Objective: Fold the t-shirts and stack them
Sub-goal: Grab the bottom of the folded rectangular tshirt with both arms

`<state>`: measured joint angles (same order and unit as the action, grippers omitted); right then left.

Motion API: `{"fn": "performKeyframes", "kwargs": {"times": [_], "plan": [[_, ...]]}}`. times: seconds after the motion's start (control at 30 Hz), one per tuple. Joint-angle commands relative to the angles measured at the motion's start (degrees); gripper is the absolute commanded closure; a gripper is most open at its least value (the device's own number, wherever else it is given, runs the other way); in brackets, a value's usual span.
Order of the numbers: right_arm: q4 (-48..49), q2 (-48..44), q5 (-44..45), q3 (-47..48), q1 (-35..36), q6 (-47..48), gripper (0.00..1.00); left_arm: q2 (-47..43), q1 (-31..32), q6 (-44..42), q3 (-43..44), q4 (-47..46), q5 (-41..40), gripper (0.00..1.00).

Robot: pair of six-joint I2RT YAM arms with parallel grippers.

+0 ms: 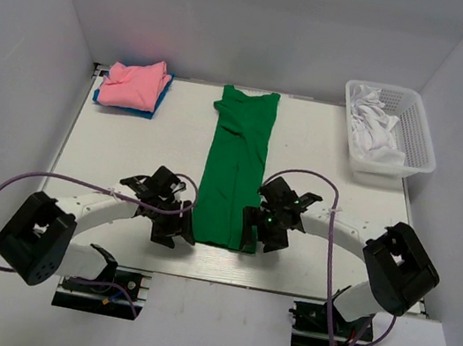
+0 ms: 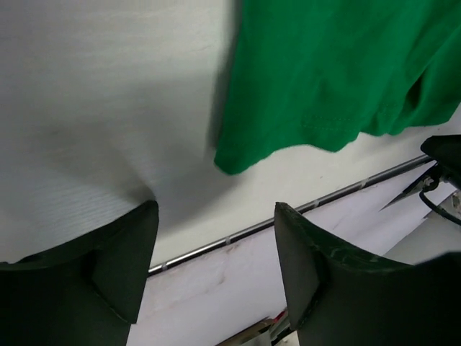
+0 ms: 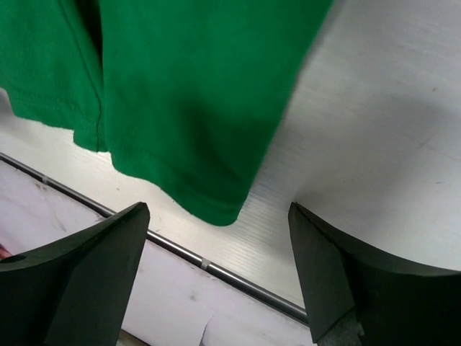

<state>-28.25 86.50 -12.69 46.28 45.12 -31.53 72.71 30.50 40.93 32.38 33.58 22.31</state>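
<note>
A bright green t-shirt lies as a long, narrow strip down the middle of the table, collar at the far end. My left gripper hangs at its near left corner and my right gripper at its near right corner. The left wrist view has the left gripper open, the green hem just beyond its tips. In the right wrist view the right gripper is open too, with the green hem corner reaching between its tips. A folded pink t-shirt rests on a blue one at the back left.
A white mesh basket at the back right holds crumpled white cloth. A metal strip runs along the table's near edge, just below the green hem. White walls close in the table on three sides.
</note>
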Motion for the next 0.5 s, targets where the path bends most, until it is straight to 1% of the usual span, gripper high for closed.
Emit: {"fn": "performKeyframes", "kwargs": {"times": [0.0,0.07,0.13,0.17,0.2,0.23,0.3,0.33,0.37,0.4,0.43,0.47], "plan": [[0.65,0.94,-1.81,0.65,-0.74,-0.03,0.18,1.9,1.75,-0.32,-0.21,-7.56,0.11,0.27],[0.91,1.83,-2.77,0.83,-1.09,0.32,0.22,4.97,2.45,-0.32,-0.21,-10.36,-0.51,0.3],[0.92,2.44,-3.92,0.74,-1.35,0.68,0.27,7.44,3.07,-0.32,0.66,-10.38,-1.91,0.36],[1.18,2.53,-3.92,0.57,-1.35,0.85,0.27,8.67,3.68,-0.32,0.67,-10.38,-2.52,0.39],[1.09,2.71,-4.27,0.22,-1.44,0.77,0.3,10.51,3.69,-0.84,1.45,-9.68,-3.05,0.42],[1.18,3.23,-4.54,0.21,-1.53,0.85,0.32,11.22,4.21,-0.85,1.46,-9.68,-3.06,0.52],[1.18,3.33,-4.89,0.13,-1.7,1.12,0.4,11.76,4.82,-0.85,2.59,-8.98,-3.58,0.62],[1.53,3.67,-5.33,0.3,-1.79,1.38,0.45,11.76,4.83,-0.85,2.6,-8.45,-3.58,0.73],[1.88,3.94,-5.42,0.3,-1.97,1.3,0.51,11.76,5.44,-0.85,3.38,-8.45,-5.15,0.79],[2.14,4.03,-5.85,0.47,-1.97,1.82,0.66,11.76,5.45,-0.85,3.39,-7.75,-5.78,0.84],[1.89,4.38,-5.86,1.17,-1.88,1.82,0.78,11.15,5.45,-0.85,4.09,-7.05,-6.48,0.96],[1.88,4.73,-5.77,1.35,-1.97,1.91,0.9,11.14,5.45,-0.85,4.09,-7.04,-7.09,1.0]]}}
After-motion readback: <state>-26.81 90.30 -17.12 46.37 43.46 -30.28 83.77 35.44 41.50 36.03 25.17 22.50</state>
